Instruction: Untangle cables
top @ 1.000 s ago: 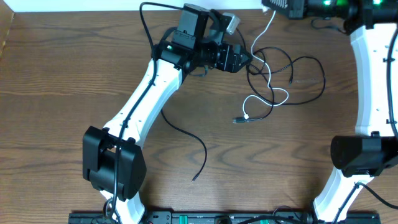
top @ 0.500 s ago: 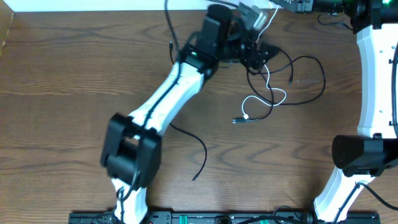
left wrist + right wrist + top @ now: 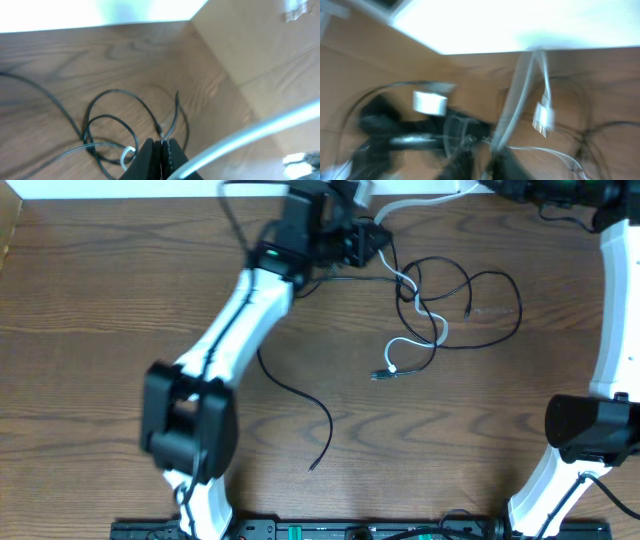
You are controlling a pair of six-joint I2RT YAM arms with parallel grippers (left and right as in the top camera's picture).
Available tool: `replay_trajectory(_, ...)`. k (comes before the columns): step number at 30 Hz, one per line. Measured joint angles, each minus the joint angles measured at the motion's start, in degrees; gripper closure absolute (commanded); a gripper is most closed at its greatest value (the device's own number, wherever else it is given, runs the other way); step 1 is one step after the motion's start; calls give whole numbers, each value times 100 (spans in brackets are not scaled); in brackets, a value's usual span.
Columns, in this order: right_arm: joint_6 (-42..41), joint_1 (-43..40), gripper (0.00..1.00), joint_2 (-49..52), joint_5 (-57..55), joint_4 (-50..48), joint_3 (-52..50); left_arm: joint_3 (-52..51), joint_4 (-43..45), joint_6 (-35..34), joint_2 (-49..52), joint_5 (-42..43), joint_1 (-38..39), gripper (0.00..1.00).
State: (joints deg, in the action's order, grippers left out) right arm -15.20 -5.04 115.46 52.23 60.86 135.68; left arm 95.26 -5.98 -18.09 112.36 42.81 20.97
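Left wrist shows left fingers (image 3: 148, 156) clenched (overhead doesn't); right fingers (image 3: 515, 169) blurred, can't tell.

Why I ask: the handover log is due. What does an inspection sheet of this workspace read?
Surface: brown wooden table.
Job's things: white cable threaded through looping black cables at far right-centre; a black cable's end lies apart, nearer.
Clutter: nothing seen.
End effectors: left end effector shut, by the tangle; right end effector blurred, white cable running toward it, state unclear.
Cables: arm wire arcs near the far edge.
Surroundings: white wall strip beyond the table; black rail at the near edge.
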Motion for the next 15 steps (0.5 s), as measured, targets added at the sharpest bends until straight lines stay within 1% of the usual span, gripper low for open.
replay_trajectory(2, -2, -83, 50, 0, -452, 155, 2, 0, -153, -219, -380, 17, -151, 93)
replay_trajectory(3, 42, -109, 27, 0, -649, 229, 0, 0, -179, -302, -603, 22, -214, 93)
replay_trajectory(4, 76, -120, 21, 0, -949, 330, 0, 0, -164, -428, -1040, 39, -291, 93)
replay_trajectory(6, 160, -111, 5, 0, -1226, 507, 2, 2, -155, -527, -1508, 50, -310, 92)
replay_trajectory(7, 227, -109, 1, 0, -1346, 577, 2, 2, -153, -568, -1733, 61, -315, 93)
replay_trajectory(11, 444, -33, 1, 0, -1731, 782, 2, 4, -144, -656, -2476, 83, -332, 93)
replay_trajectory(15, 730, 151, 1, 0, -1878, 962, -13, 59, -85, -734, -2785, 85, -391, 93)
